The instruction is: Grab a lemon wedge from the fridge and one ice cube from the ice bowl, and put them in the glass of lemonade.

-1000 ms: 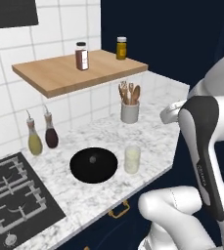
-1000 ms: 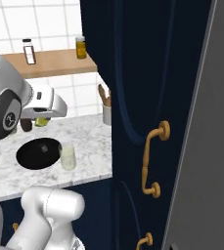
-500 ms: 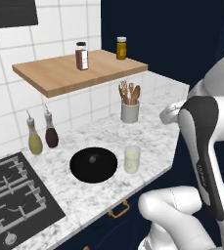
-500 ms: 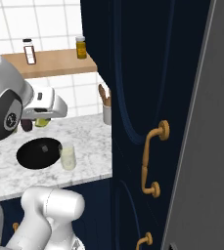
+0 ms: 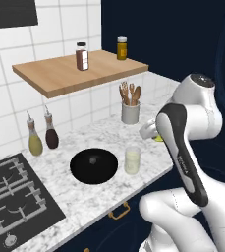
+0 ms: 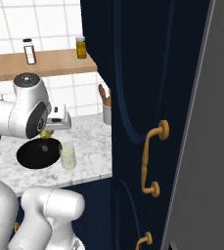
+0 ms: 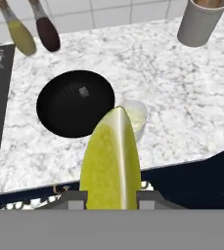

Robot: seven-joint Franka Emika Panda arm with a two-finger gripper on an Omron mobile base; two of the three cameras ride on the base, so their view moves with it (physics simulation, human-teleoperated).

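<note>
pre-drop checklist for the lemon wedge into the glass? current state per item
1. Lemon wedge held in the gripper: ok, it sits between the finger tips in the hand view.
2. Glass of lemonade upright on the counter: ok.
3. Glass mouth unobstructed: ok, nothing over it.
4. Wedge directly above the glass: not ok; in the left base view it hangs to the right of the glass.
5. Ice bowl clear of the glass: ok, beside it with a gap.
6. Ice cube in the bowl for the later step: ok, one small cube shows.
</note>
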